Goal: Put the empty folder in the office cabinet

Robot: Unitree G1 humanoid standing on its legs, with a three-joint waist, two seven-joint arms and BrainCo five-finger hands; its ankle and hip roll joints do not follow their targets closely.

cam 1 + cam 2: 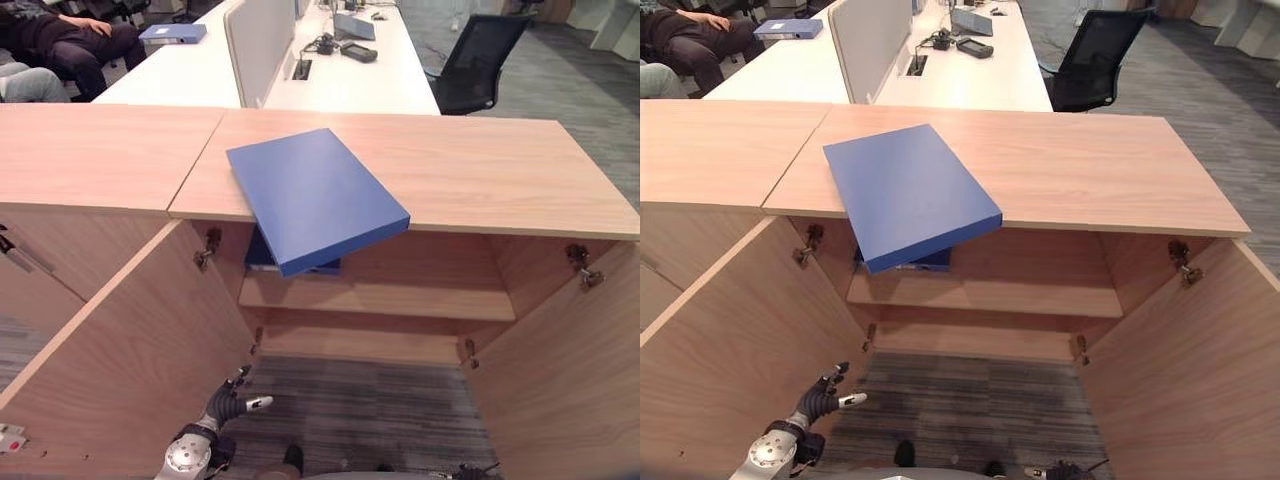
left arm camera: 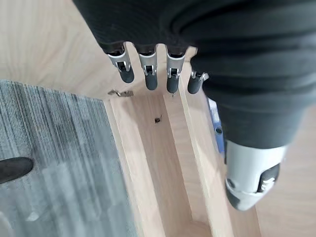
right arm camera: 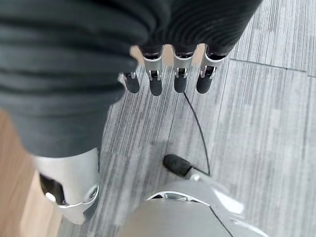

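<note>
Folder (image 1: pixel 315 196) sits overhanging cabinet top (image 1: pixel 480 170) mid-frame, ungrasped; left hand (image 1: pixel 232 398) low, right hand (image 3: pixel 168 79), both relaxed empty; next: reach, grasp folder.

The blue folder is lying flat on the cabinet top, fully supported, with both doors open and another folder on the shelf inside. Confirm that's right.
Not fully supported. The blue folder overhangs the front edge of the cabinet top, its near corner jutting out over the opening, as the left eye view shows. The rest stands: both doors are open and another folder sits on the shelf inside.
</note>
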